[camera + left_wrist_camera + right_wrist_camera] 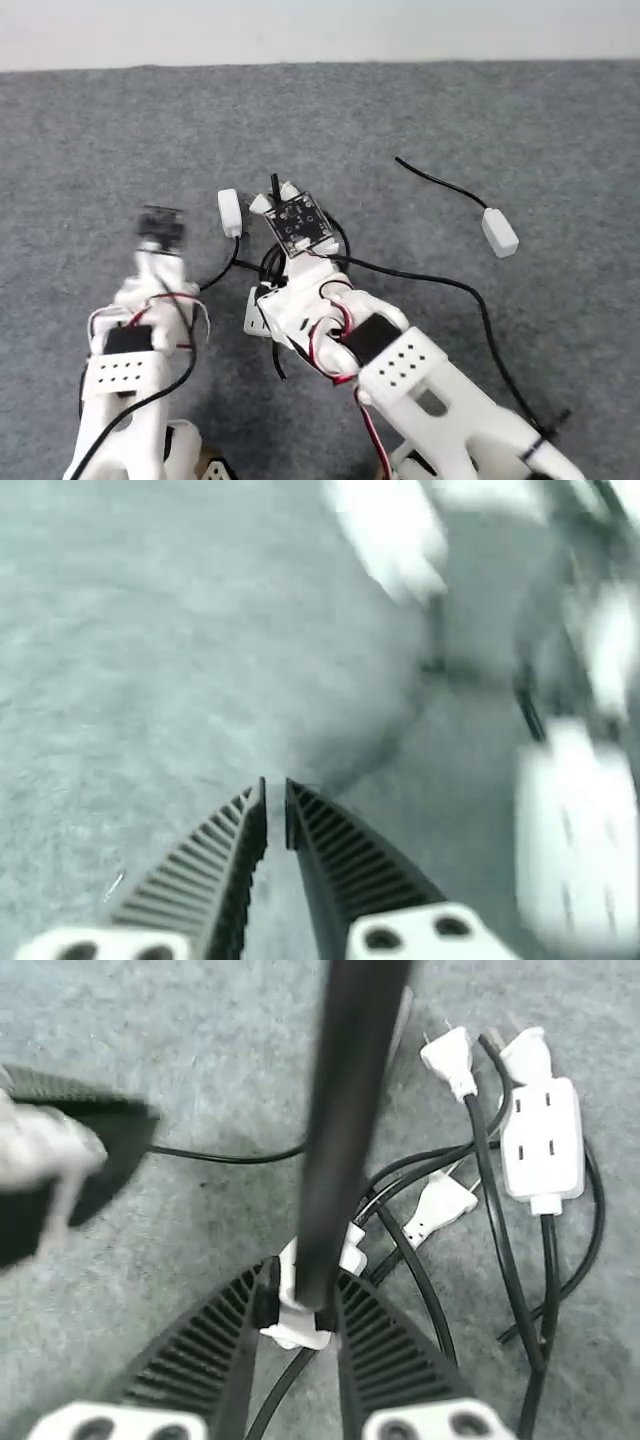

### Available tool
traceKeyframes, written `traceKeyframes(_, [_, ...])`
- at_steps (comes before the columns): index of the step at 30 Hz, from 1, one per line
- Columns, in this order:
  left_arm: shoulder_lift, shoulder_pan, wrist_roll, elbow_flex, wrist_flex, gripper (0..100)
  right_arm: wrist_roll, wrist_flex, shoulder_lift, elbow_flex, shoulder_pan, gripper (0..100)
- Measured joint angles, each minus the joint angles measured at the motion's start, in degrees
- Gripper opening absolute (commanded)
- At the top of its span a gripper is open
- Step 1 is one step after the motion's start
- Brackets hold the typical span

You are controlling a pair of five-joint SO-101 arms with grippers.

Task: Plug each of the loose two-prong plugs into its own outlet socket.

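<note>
Pinches a white plug (296,1334) in the right gripper (300,1298), with both ribbed black fingers pressed against its sides. Carries the plug's black cord (345,1110) straight up past the lens, blurred by closeness. Holds the plug low over the gray carpet (150,1050), beside a tangle of further black cords.

Shows, in the right wrist view, a white outlet block (545,1145) lying flat on the carpet, with two pairs of slots facing up and open. Shows a second plug (447,1057) on the carpet just beside that block, prongs bare. Sets a third plug (525,1057) against the end of the block opposite the block's own cord, touching it or nearly so. Has a fourth plug (440,1205) lying among the tangled cords, between the block and the right gripper, also loose.

Holds the left gripper (275,792) just above the carpet, fingers drawn almost together with a thin slit at the tips, gripping nothing.

Shows, in the high view, a small white block (230,212) on the carpet between the two grippers, close to the right one. Shows a white rectangular block (499,232) on a thin black cord, well apart from both arms on the right side.
</note>
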Motion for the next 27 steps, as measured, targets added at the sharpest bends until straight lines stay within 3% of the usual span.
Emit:
traceKeyframes(3, [0.0,-1.14,5.98,4.4,-11.08,3,-1.23,-2.02,6.42,-1.67,0.0,0.8])
traceKeyframes(7, [0.0,-1.49,7.56,8.79,-23.3,3,-1.67,-4.31,13.8,-6.15,0.0,0.8])
traceKeyframes(27, [0.0,-1.49,7.82,8.88,-25.67,3,-3.08,-5.54,21.45,-12.22,1.93,0.8])
